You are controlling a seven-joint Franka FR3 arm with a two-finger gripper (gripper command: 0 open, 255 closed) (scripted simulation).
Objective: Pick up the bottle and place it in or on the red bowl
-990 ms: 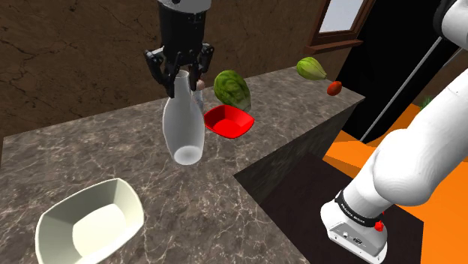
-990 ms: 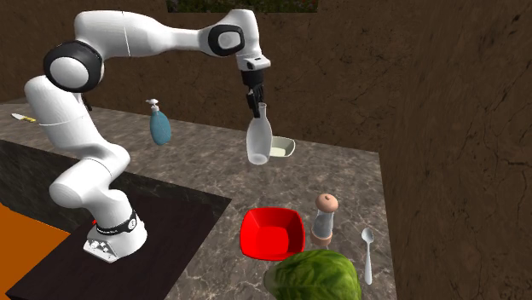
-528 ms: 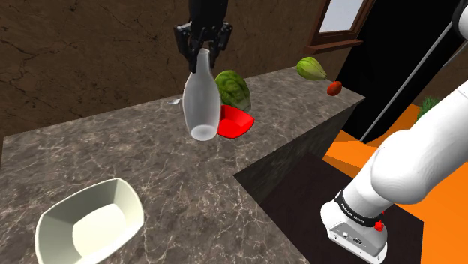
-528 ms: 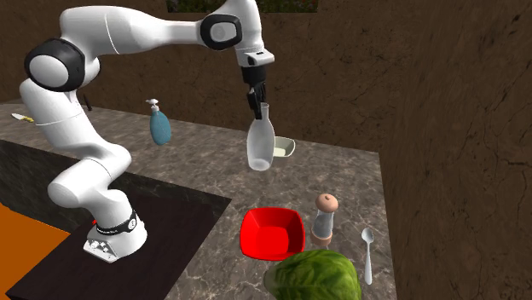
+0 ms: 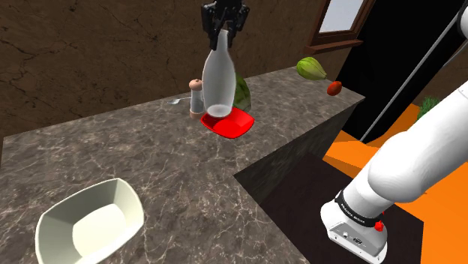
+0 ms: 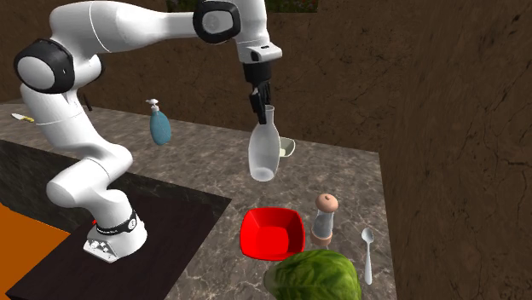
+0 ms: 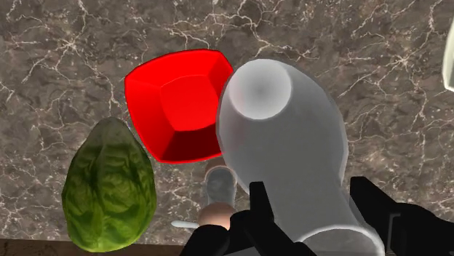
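- The hand (image 5: 223,31) pinches the neck of the pale, translucent bottle (image 5: 217,75), which hangs base-down beneath it, clear of the marbled surface (image 5: 150,165).
- Below the hand, the red bowl (image 7: 171,109) sits on the surface, a little to one side of the bottle's base rather than squarely under it.
- Just beside that bowl stand a tan-capped shaker (image 6: 323,217) and a green lettuce head (image 7: 109,185).
- Beyond the shaker, farther from the hand, lies a spoon (image 6: 367,251).
- Well apart from the hand rest a white bowl (image 5: 90,221) and a blue spray bottle (image 6: 159,124).
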